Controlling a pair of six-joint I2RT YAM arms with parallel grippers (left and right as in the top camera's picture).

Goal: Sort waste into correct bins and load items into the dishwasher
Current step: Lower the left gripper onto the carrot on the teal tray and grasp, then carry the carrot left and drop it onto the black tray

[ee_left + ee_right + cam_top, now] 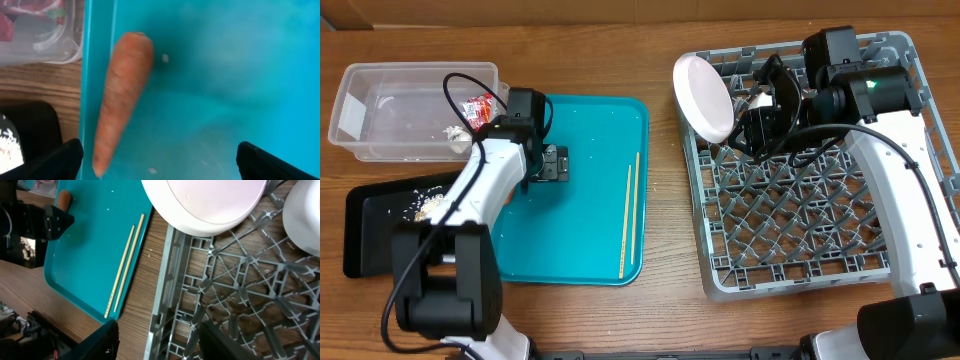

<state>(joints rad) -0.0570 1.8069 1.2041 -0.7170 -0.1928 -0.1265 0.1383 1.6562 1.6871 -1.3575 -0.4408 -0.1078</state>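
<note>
An orange carrot (122, 95) lies on the teal tray (225, 75) near its left edge. My left gripper (160, 162) is open and low over the tray, with the carrot's thin end just inside its left finger. In the overhead view the left gripper (552, 163) hovers over the tray's left part. My right gripper (765, 105) is open and empty over the grey dish rack (800, 220), beside a pale pink plate (705, 95) standing on edge. The right gripper (160, 345) hovers high above the rack's inside. The chopsticks (630, 215) lie on the teal tray.
The clear tub (380, 120) at the back left holds a red wrapper (480, 108) and a white tissue (457, 137). The black tray (375, 240) holds rice scraps (428, 205). A white bowl (305, 215) sits in the rack next to the plate.
</note>
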